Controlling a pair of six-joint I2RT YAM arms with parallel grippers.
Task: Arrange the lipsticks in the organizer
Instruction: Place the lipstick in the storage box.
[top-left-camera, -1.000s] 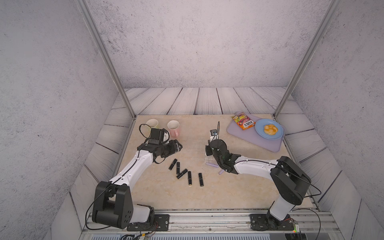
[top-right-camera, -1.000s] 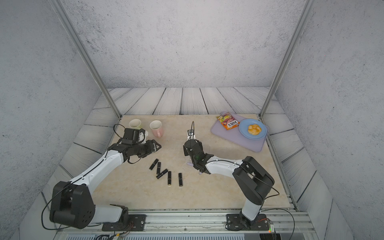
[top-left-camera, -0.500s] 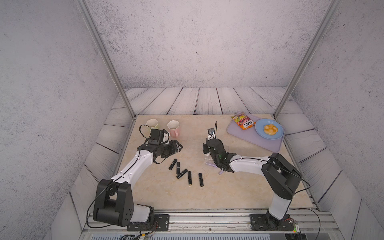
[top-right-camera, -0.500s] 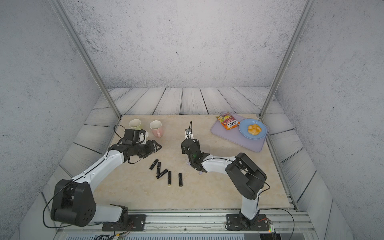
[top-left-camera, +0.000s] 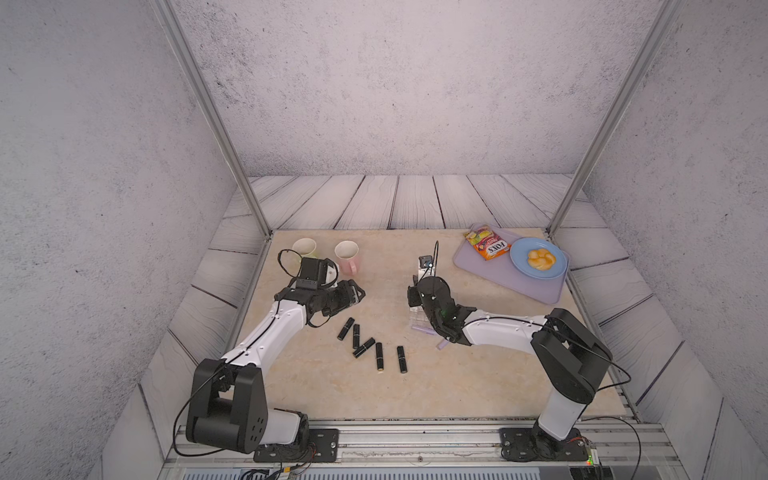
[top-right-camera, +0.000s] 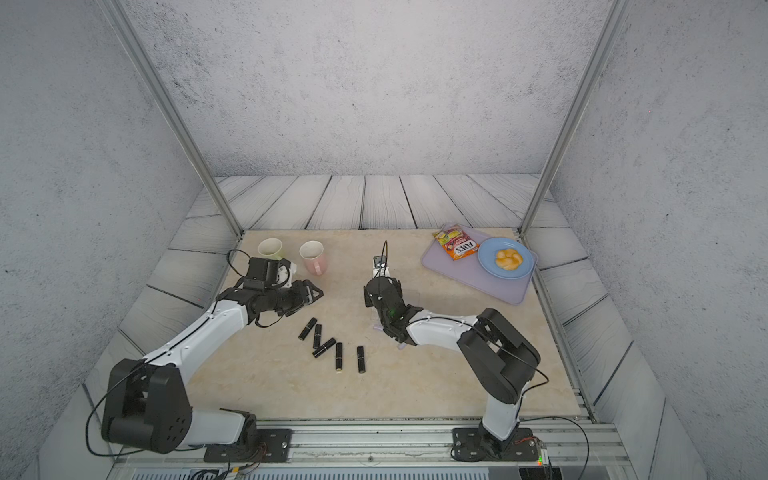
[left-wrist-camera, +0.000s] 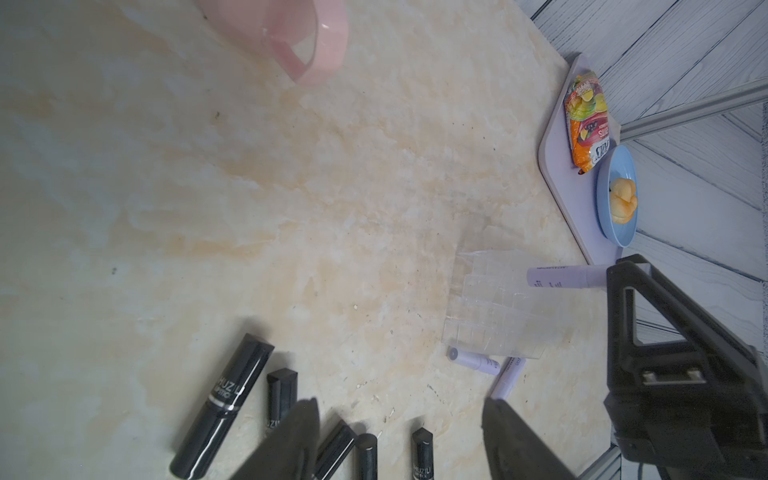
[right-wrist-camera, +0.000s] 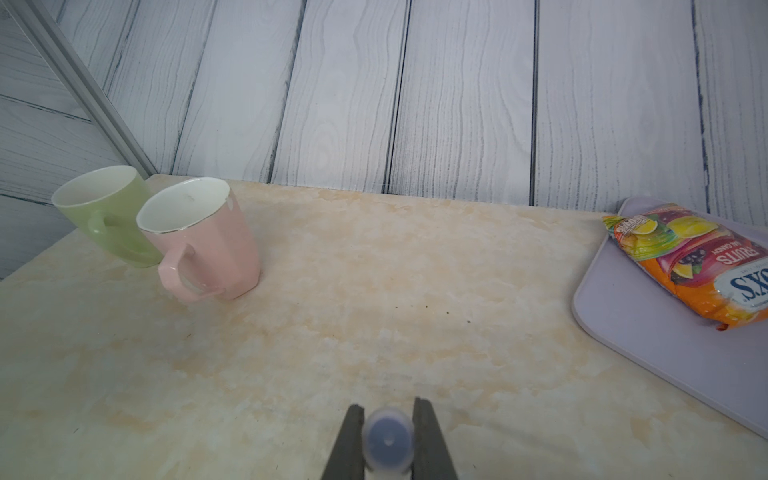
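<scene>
Lettering "HUZILI" is read on the black lipsticks (left-wrist-camera: 222, 399) lying by the spread, empty fingers of the left gripper (left-wrist-camera: 401, 415); the organizer (left-wrist-camera: 494, 316) is seen ahead of them. A lilac lipstick (right-wrist-camera: 388, 442) is pinched between the right gripper (right-wrist-camera: 388, 409) fingers. "FOX'S" is printed on a candy bag (right-wrist-camera: 698, 266).

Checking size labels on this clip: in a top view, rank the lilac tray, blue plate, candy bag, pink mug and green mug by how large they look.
1. lilac tray
2. blue plate
3. candy bag
4. pink mug and green mug: look alike, green one partly hidden, so not ranked.
</scene>
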